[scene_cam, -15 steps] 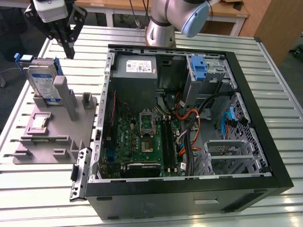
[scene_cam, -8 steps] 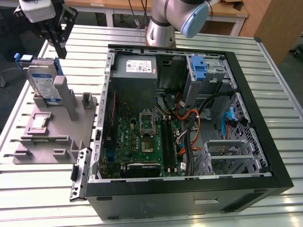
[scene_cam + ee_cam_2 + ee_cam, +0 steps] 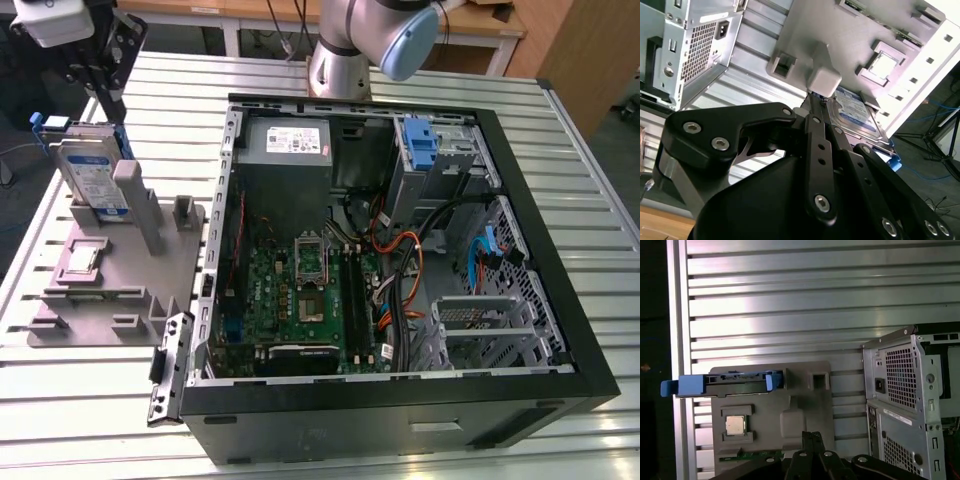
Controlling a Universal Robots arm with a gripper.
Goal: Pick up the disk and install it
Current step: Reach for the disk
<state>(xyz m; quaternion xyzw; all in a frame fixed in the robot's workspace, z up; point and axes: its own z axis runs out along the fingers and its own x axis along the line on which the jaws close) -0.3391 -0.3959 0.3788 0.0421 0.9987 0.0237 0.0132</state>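
Black end effector [image 3: 812, 436] clenched, empty, near the disk [image 3: 855, 112]; disk partly hidden behind it.

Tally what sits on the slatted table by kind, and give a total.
disk: 1
processor chip: 1
grey holder plate: 1
open computer case: 1
memory stick: 1
Total: 5
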